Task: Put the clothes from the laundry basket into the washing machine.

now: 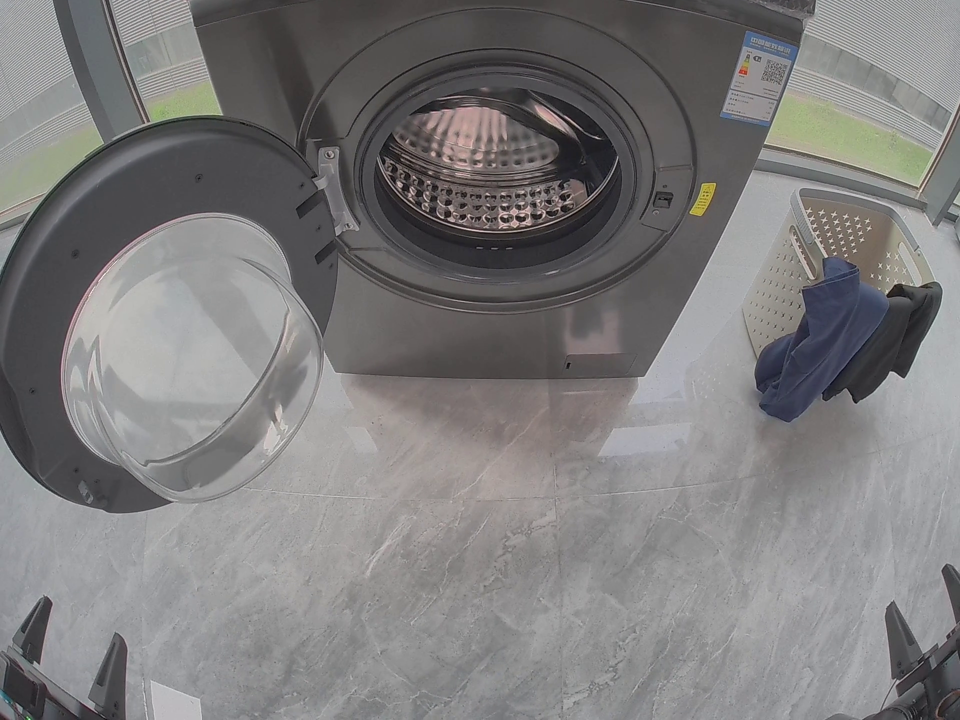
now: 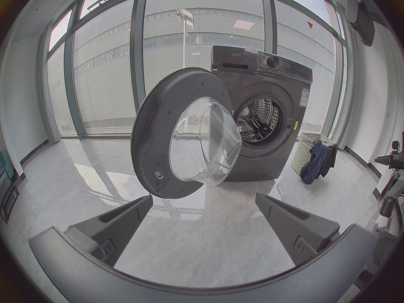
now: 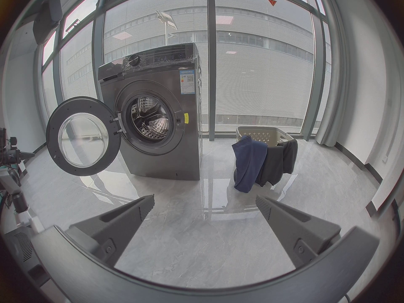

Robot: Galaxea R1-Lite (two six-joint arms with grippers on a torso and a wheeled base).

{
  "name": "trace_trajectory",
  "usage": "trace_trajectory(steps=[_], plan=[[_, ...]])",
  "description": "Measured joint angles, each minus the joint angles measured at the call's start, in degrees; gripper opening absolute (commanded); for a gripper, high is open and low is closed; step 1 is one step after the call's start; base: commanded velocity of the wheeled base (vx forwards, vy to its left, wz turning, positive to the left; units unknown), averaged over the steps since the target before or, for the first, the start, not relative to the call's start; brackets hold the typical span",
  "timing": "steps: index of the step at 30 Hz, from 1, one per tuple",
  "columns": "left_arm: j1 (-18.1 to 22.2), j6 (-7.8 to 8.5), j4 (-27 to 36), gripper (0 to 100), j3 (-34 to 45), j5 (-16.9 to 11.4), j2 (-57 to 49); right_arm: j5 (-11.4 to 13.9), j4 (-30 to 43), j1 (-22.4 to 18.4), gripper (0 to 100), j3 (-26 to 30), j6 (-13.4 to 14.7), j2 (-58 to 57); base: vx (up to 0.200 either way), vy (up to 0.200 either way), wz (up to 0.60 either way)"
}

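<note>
Left pincer [image 1: 80, 620], right pincer [image 1: 920, 592] spread, empty; clothes [image 1: 820, 352] draped over laundry basket [image 1: 860, 232] rim, well apart, nearer right.

The washing machine [image 1: 500, 337] stands on the floor [image 1: 480, 562] straight ahead of me, its back to the windows [image 3: 261, 64]. Its door [image 1: 130, 177] hangs wide open from the hinge on my left and swings out toward me. The drum [image 1: 480, 177] lies behind the round opening. To the right of the machine, near its front corner, the laundry basket [image 1: 862, 232] sits on the floor. Two garments hang over the basket's near rim. The first garment [image 1: 815, 352] is on the side toward the machine, with its end down at the floor. The second garment [image 1: 895, 337] touches it on the side away from the machine. My left gripper [image 1: 78, 642] is low at my left and my right gripper [image 1: 925, 612] low at my right. Both are well apart from machine and basket, with jaws spread.
</note>
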Motion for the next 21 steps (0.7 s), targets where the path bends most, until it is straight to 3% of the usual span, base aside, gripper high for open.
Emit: trace_trajectory(steps=[3, 12, 21], plan=[[0.00, 0.04, -0.02, 100, 0.00, 0.00, 0.00, 0.00, -0.02, 0.02, 100, 0.00, 0.00, -0.16, 0.000, -0.200, 0.00], [0.05, 0.06, -0.05, 100, 0.00, 0.00, 0.00, -0.05, 0.00, 0.07, 100, 0.00, 0.00, -0.28, 0.000, 0.000, 0.00], [0.00, 0.04, -0.02, 100, 0.00, -0.02, 0.00, -0.02, 0.00, 0.02, 100, 0.00, 0.02, -0.28, 0.200, 0.000, 0.00]])
